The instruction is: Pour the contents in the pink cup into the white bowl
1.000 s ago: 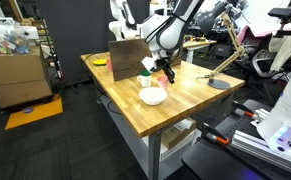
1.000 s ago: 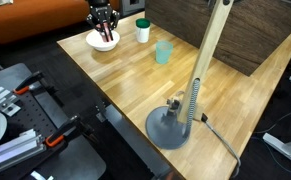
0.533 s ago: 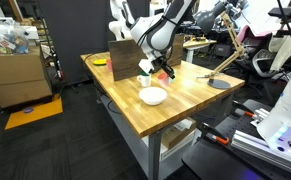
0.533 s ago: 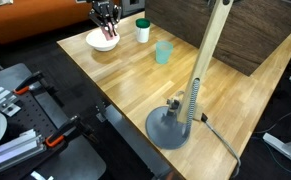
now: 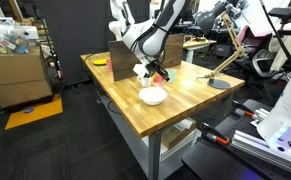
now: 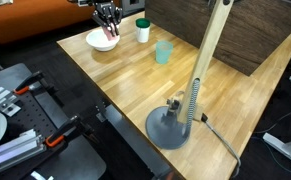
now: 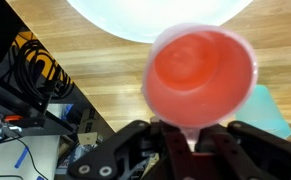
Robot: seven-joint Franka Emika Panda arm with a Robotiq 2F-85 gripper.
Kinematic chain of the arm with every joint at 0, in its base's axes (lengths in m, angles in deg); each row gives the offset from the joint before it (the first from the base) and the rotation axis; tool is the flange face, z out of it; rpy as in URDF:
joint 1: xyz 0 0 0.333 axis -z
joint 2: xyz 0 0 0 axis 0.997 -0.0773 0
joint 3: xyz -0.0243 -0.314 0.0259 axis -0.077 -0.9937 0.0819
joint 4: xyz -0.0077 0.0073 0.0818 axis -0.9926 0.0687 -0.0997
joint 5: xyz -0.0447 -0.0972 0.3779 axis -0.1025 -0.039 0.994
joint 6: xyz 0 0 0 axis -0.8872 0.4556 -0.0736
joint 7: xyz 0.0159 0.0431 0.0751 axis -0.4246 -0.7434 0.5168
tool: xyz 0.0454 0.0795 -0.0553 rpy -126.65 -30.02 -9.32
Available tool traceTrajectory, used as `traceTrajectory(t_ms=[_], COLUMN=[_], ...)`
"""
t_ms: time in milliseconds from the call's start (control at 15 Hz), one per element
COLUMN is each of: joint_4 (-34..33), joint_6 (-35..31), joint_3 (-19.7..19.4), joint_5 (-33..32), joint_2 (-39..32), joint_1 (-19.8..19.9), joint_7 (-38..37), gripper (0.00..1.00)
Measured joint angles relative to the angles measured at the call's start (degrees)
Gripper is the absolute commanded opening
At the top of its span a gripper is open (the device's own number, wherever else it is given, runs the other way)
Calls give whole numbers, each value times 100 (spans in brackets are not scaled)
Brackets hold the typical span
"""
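My gripper is shut on the pink cup, pinching its wall between the two fingers. The cup's round reddish-pink face fills the middle of the wrist view. The white bowl lies just beyond it at the top of that view. In both exterior views the gripper hangs a little above the white bowl on the wooden table, with the pink cup tilted in it. I cannot tell what is inside the cup or the bowl.
A light blue cup and a white cup with a green top stand on the table near the bowl. A wooden lamp on a grey round base stands further along. A brown board rises behind the bowl.
The gripper has moved a little sideways above the bowl with the pink cup still in it.
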Motion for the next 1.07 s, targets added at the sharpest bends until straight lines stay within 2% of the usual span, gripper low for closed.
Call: traceTrajectory(t_ms=[200,267,667,1067], joint_4=[-9,-10,-74,-567], joint_6=[15,17,110,1609], joint_3=[0,0,73,165], joint_5=[0,0,-1,-125], joint_2=[0,0,-53,-317], joint_1=[0,0,-57,-393], joint_7=[16,16,17,112], gripper=[15,4,4,4])
